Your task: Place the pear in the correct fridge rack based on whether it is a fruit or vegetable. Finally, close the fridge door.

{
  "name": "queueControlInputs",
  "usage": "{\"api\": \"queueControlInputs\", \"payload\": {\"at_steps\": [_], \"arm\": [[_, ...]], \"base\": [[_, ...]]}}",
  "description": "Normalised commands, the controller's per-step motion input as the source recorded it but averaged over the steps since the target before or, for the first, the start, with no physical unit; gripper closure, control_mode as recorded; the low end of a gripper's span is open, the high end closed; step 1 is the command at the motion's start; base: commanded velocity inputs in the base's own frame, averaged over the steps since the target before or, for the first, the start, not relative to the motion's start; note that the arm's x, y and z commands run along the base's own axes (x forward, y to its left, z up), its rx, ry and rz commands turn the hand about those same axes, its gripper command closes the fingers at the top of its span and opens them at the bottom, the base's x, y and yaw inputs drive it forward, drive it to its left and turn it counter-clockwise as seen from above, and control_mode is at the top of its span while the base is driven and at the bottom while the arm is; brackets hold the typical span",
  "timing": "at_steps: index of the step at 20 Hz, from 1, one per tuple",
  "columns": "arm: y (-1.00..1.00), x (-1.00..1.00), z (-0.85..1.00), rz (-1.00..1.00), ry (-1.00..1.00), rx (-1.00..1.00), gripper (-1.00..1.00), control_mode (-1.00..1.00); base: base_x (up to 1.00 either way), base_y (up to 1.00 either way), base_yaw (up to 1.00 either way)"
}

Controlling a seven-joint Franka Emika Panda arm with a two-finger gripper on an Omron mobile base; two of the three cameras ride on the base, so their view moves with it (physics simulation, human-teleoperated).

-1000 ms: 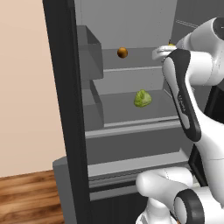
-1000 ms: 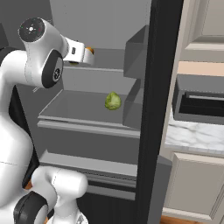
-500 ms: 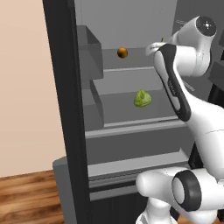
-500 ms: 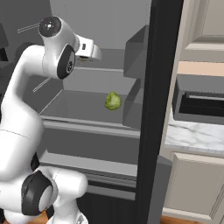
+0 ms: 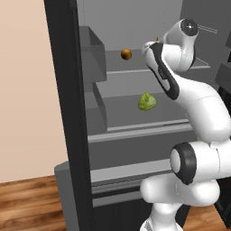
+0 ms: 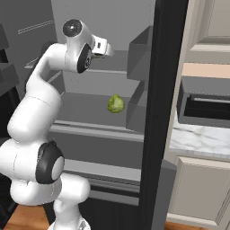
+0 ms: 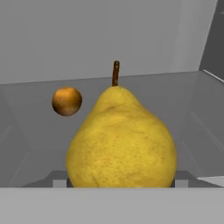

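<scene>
Yellow and speckled, the pear point(image 7: 121, 142) sits right in front of my hand camera, upright with its short brown stem pointing up, its lower sides running down to where the gripper's dark tips rise. I can see only the tips of the fingers on that feed, but the fruit sitting between them at this range tells me the jaws are clamped on it. From the left base camera I catch only a sliver of the pear point(image 5: 157, 40) poking above the wrist, at the height of the upper fridge rack point(image 5: 135, 66).

Beyond the pear, on that same pale grey rack point(image 7: 39, 131), an orange-brown round fruit point(image 7: 67, 101) rests toward the back left, well apart from what I'm holding. The left base camera shows it too point(image 5: 126, 54), left of my hand.

One rack lower, a pale green leafy lump point(image 5: 147, 102) lies alone near the middle; I see it from the right base camera as well point(image 6: 116, 103). The gripper point(image 6: 107, 48) reaches into the fridge above it. Dark grey door bins point(image 5: 92, 56) hang on the open fridge door point(image 5: 67, 117) at my left.
</scene>
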Motion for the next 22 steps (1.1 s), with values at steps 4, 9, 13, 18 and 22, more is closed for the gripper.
{"api": "queueControlInputs", "payload": {"at_steps": [4, 9, 13, 18, 22], "arm": [[-0.15, 0.9, -0.26, 0.0, 0.08, 0.0, -1.0, -1.0], [-0.18, 0.54, -0.45, 0.0, 0.01, 0.0, -1.0, -1.0], [-0.23, 0.01, -0.02, 0.0, -0.04, 0.0, -1.0, -1.0], [-0.04, -0.21, 0.0, 0.0, -0.16, 0.0, -1.0, -1.0], [0.0, -0.55, 0.12, -0.01, -0.09, 0.01, -1.0, -1.0]], "base": [[0.0, 0.0, 0.0], [0.0, 0.0, 0.0], [0.0, 0.0, 0.0], [0.0, 0.0, 0.0], [0.0, 0.0, 0.0]]}}
